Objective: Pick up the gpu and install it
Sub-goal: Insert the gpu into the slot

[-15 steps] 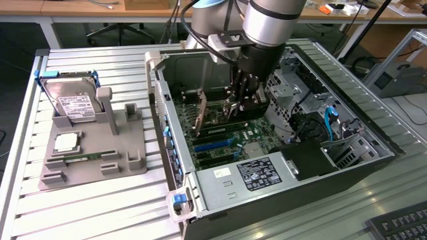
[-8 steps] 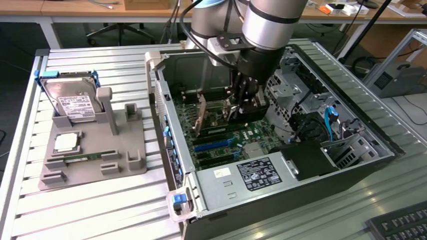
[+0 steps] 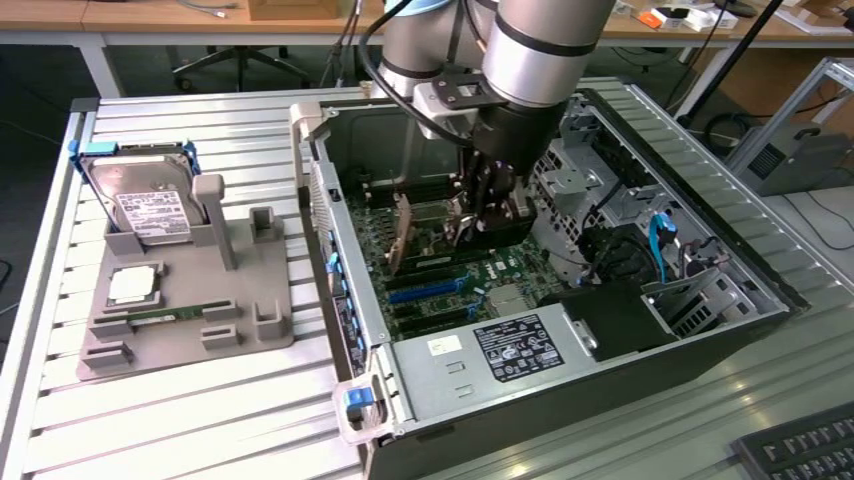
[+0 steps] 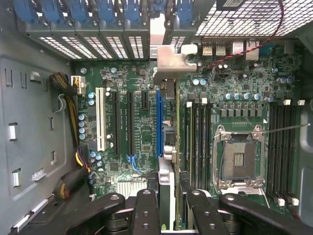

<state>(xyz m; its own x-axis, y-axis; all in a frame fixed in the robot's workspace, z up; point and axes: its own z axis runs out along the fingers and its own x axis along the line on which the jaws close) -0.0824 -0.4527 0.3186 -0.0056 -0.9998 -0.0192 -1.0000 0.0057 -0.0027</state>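
Wrist view: tool point(image 4: 167, 205) grips gpu point(image 4: 166, 127) (edge-on).

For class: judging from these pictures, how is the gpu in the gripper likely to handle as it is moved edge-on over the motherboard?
The gpu is a thin flat board, so it probably stays stiff. Held on edge in the gripper, it could tilt if the grip is off-centre. Its bare circuit side looks fragile; its metal bracket likely adds weight at one end.

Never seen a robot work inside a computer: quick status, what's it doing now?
Gripper down inside the open case, fingers shut on the gpu. Card held edge-on over the blue slot. Nothing seen blocking that slot.
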